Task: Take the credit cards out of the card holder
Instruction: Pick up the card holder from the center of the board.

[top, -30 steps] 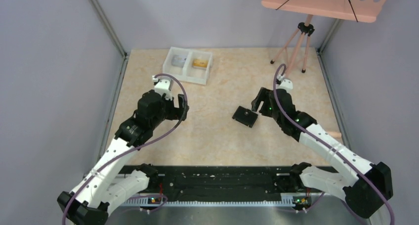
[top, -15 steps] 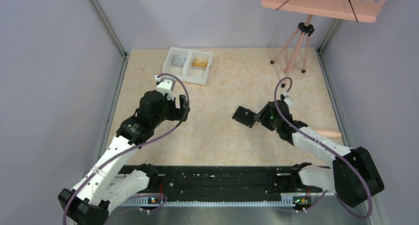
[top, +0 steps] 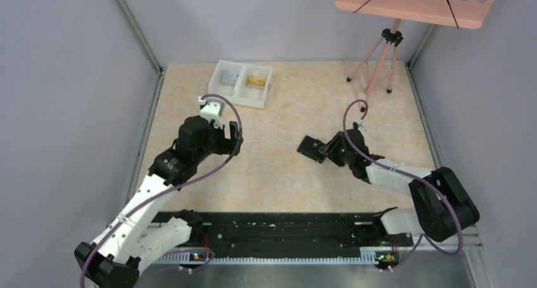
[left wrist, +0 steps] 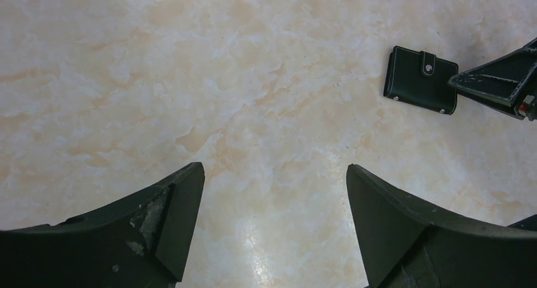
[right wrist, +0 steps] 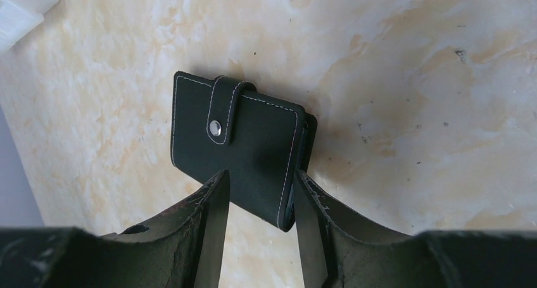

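Card holder (top: 313,149) lies before the tray (top: 235,97), to its right.

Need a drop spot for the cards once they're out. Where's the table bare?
Biggest bare patch: table centre, between the left pincer and the card holder. Also bare: far strip between the white tray and the tripod, and near strip along the black mounting rail. Crowded: right around the holder, where the right pincer sits at its edge.

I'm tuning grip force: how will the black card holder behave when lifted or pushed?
Probably fairly stiff: the card holder looks like a stitched, folded case, so it should barely droop. Its snap strap is fastened, so it will likely keep shut when lifted. Lying flat on the smooth table, it would probably slide, not tip, if nudged.
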Tool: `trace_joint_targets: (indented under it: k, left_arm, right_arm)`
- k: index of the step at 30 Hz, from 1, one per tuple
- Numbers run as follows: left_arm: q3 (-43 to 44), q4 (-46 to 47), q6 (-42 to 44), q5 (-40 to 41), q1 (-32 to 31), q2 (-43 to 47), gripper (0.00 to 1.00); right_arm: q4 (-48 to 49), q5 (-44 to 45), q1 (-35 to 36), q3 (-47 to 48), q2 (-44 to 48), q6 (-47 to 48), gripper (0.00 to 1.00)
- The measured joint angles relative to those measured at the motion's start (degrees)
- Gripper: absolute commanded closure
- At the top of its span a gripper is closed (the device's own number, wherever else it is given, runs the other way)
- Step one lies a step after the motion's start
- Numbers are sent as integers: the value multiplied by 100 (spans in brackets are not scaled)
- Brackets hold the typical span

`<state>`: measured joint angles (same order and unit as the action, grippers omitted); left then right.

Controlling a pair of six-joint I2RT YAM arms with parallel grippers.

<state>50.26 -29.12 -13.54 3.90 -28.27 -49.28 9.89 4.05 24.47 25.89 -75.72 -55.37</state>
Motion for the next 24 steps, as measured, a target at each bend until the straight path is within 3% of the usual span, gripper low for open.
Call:
trace_joint_targets:
  k: [6, 14, 19, 24]
  left_arm:
    - [0, -2, -13, 0, 0, 2, 13]
    - [-192, -39, -1078, -310, 0, -219, 21]
    - [-782, 275, -1814, -896, 0, -393, 21]
    - [-1532, 1285, -2509, -1532, -28, -455, 20]
  right_arm:
    - [105, -9, 0, -2, -131, -37, 64]
    - [247, -232, -2, -149, -205, -177, 100]
    - [756, -680, -2, -466, -166, -560, 100]
    - [1200, -1150, 7, -951, 66, -1106, 100]
